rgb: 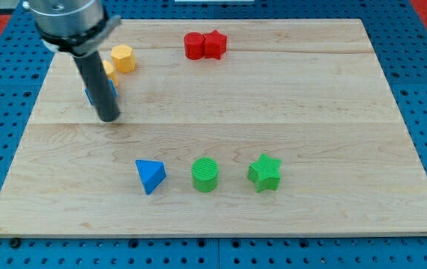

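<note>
My tip (109,117) rests on the wooden board (273,112) at the upper left. The rod stands in front of the blue cube (112,91) and hides most of it; the tip seems to touch the cube's near side. Behind the rod a yellow block (110,68) peeks out, its shape unclear. A yellow hexagonal block (123,57) lies just right of it. Lower on the board sit a blue triangular block (150,176), a green cylinder (205,174) and a green star (264,172) in a row.
A red cylinder (193,45) and a red star (214,43) touch each other near the board's top edge. Blue pegboard (422,90) surrounds the board on all sides.
</note>
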You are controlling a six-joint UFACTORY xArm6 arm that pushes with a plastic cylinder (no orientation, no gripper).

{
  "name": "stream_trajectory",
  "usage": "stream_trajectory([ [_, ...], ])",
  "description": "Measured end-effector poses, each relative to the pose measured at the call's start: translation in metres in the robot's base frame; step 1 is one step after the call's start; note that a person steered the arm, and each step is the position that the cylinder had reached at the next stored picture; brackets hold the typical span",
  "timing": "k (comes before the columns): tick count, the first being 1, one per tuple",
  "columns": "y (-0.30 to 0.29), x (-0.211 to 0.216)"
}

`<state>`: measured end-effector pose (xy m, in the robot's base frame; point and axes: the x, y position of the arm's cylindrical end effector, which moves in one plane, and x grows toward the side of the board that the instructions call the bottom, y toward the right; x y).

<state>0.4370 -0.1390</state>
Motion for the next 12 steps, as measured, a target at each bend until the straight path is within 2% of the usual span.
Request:
stream_trajectory([
  [2, 0.217, 0.007],
  [3, 0.249, 0.031],
  [4, 0.244, 0.099],
  [5, 0.279, 0.160],
  [6, 0.191, 0.165],
  [8, 0.220, 0.040],
  [9, 0.245, -0.005],
  [10, 0.281, -0.005],
  [11, 0.302, -0.025],
  [12, 0.285, -0.077],
])
